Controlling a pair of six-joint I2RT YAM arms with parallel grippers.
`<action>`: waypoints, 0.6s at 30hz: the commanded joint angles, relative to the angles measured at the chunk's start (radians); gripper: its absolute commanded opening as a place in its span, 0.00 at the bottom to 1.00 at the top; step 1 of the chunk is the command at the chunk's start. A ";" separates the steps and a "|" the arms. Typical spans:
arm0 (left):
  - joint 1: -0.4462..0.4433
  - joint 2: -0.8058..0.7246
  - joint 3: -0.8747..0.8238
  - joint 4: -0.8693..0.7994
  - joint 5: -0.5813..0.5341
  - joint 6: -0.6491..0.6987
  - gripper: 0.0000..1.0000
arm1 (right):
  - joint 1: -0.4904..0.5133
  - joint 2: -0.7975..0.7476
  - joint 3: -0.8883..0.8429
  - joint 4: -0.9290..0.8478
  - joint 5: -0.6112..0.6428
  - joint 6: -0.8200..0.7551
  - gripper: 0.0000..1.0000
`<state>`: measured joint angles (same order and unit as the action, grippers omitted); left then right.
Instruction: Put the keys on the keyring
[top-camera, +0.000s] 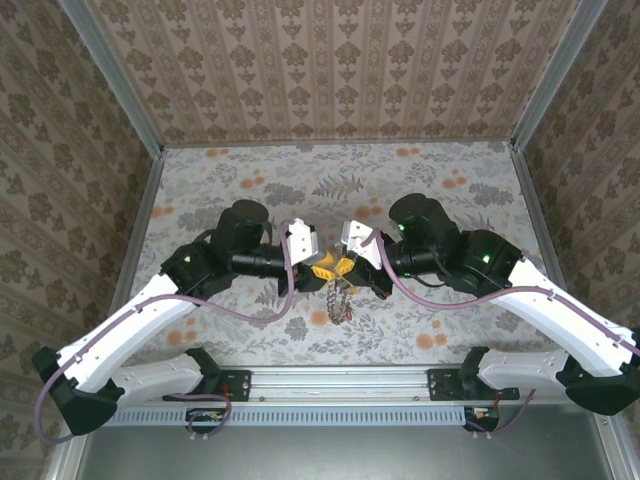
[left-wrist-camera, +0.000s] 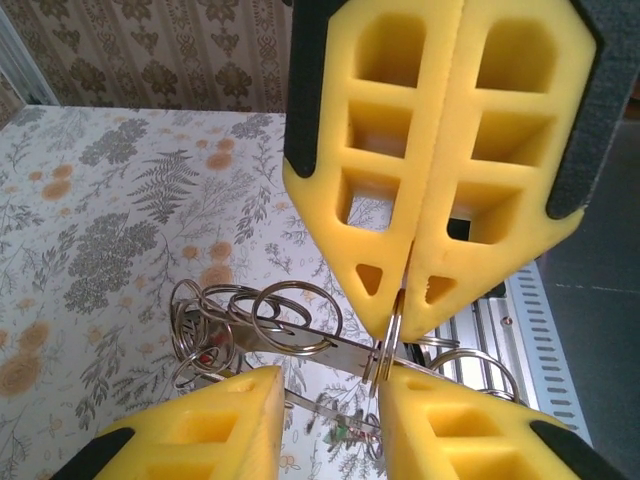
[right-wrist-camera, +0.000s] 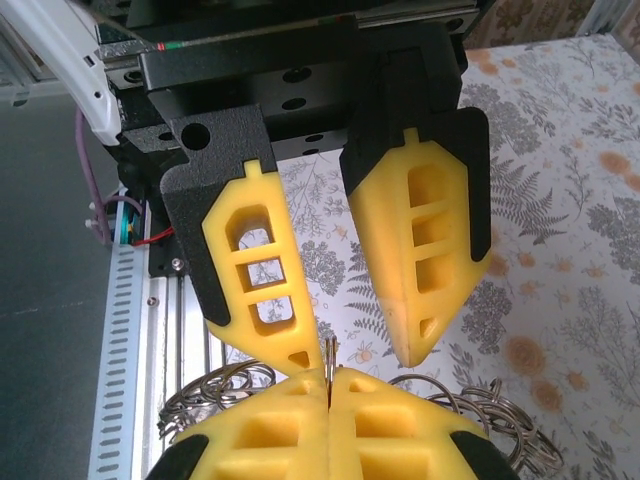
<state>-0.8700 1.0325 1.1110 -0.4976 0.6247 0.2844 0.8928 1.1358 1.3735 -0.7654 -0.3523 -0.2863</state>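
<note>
The keyring (left-wrist-camera: 290, 330) (top-camera: 338, 300) is a floppy bunch of linked silver-grey rings on a flat metal bar, held in the air between both arms, and it dangles below the grippers. My right gripper (right-wrist-camera: 328, 378) is shut on the thin edge of one ring, which sticks up between its yellow pads. In the left wrist view the right gripper (left-wrist-camera: 400, 318) comes down from above, pinching that ring. My left gripper (left-wrist-camera: 325, 392) is open, its fingers standing either side of the bar, one tip beside the pinched ring. Small keys with green and red tags (left-wrist-camera: 352, 430) hang under the bunch.
The floral tablecloth (top-camera: 250, 180) lies under both arms, with patterned walls on three sides. A slotted metal rail (top-camera: 330, 385) runs along the near edge between the arm bases. Purple cables (top-camera: 290, 290) loop off both wrists.
</note>
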 joint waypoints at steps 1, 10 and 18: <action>0.008 -0.029 -0.003 0.055 0.037 -0.014 0.30 | 0.005 -0.013 -0.001 0.045 -0.063 -0.013 0.00; 0.009 -0.014 -0.003 0.057 0.073 -0.019 0.03 | 0.006 -0.002 0.001 0.044 -0.071 -0.013 0.00; 0.049 -0.061 -0.052 0.150 0.161 -0.079 0.00 | 0.006 -0.045 -0.055 0.098 -0.056 0.009 0.19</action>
<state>-0.8501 1.0107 1.0840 -0.4614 0.7204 0.2543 0.8921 1.1240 1.3460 -0.7368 -0.3679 -0.2836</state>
